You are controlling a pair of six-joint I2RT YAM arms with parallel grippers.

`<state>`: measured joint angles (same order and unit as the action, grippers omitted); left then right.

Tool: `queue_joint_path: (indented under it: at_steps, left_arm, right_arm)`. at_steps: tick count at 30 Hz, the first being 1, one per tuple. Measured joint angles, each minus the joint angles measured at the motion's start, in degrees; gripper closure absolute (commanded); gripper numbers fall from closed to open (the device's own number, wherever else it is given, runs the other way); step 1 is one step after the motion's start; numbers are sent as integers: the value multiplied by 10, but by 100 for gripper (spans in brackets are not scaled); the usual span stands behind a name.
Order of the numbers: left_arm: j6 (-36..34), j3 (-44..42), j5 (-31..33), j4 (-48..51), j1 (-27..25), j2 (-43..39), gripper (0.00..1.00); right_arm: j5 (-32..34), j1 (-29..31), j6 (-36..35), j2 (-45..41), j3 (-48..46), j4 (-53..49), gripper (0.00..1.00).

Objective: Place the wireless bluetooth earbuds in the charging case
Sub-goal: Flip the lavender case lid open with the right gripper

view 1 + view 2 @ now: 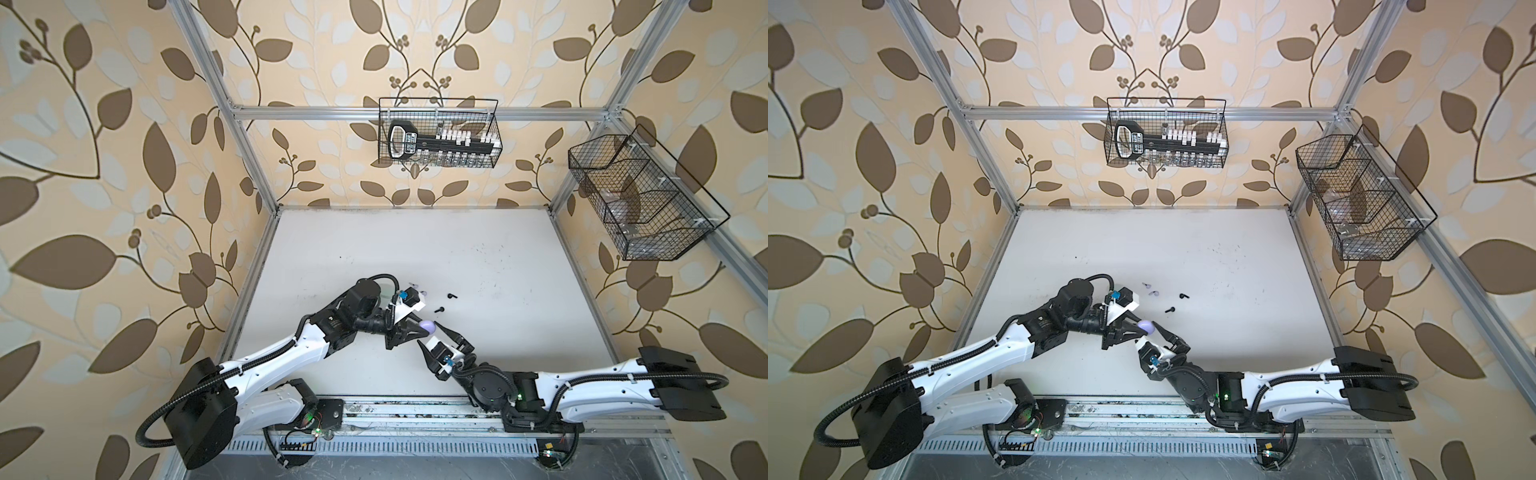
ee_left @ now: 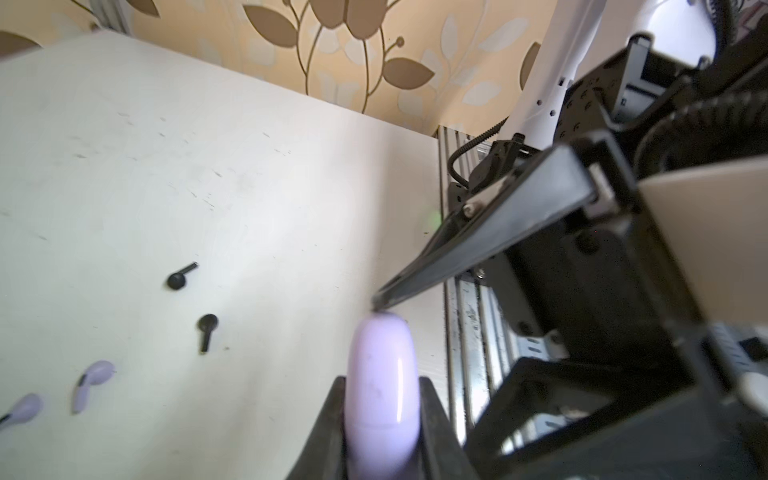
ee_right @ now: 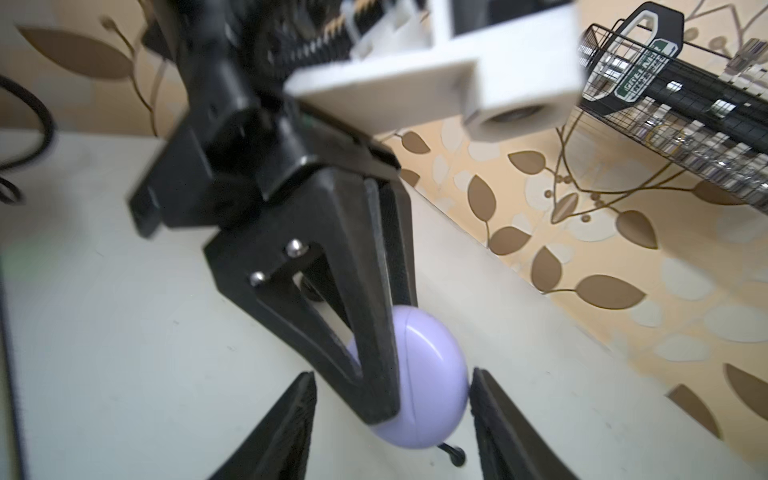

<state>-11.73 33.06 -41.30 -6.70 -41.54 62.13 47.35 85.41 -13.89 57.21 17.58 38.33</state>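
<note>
My left gripper is shut on a closed lilac charging case, held edge-on well above the white table. From the front, my right gripper stands open around the case; one pad is at the case's rim, the other stays apart. Behind the case, two black earbuds and two lilac earbuds lie loose on the table. In the right wrist view one black earbud shows under the case.
A wire basket with a black tool and small bottles hangs on the back rail. Another wire basket hangs on the right frame. The metal rail carrying both arm bases runs along the table's front edge.
</note>
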Motion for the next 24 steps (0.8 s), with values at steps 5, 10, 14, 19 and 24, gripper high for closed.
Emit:
queue_joint_path:
  at_steps: [5,10,14,19,24]
  left_arm:
    - [-42,-83,9,-35,0,-63,100]
    - [-69,-124,6,-66,0,-130,100]
    - [-78,-130,-2,-82,0,-159,100]
    - [-83,-130,-10,-82,0,-172,100]
    - [-92,-130,-18,-79,4,-175,100]
  right_arm:
    - [-52,-9,63,-82,-32,22,31]
    - [-110,-39,112,-87,-36,22,32]
    - [-139,-40,127,-55,-33,23,34]
    - [-150,-45,135,-12,-16,22,36]
    - [-177,-67,148,-20,-14,16,37]
